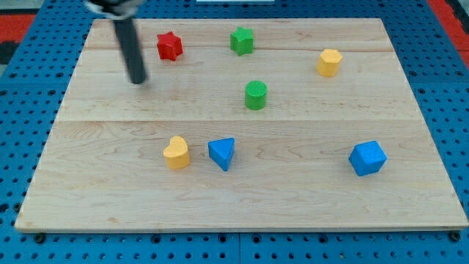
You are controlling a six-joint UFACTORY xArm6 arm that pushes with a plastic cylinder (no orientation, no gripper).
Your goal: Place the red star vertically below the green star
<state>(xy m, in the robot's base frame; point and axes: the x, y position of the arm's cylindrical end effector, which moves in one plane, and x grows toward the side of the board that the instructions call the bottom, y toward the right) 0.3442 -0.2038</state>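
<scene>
Camera view: red star (169,46) sits near the board's top edge, at nine o'clock of the green star (242,40), well apart; my tip (138,80) stands at about seven o'clock of the red star, near but not touching. No claw here, only a bare rod, nothing gripped. Star looks light, rigid, likely to spin on its points; push on a flat-ish flank through its centre, skirting the green cylinder (256,95).
</scene>
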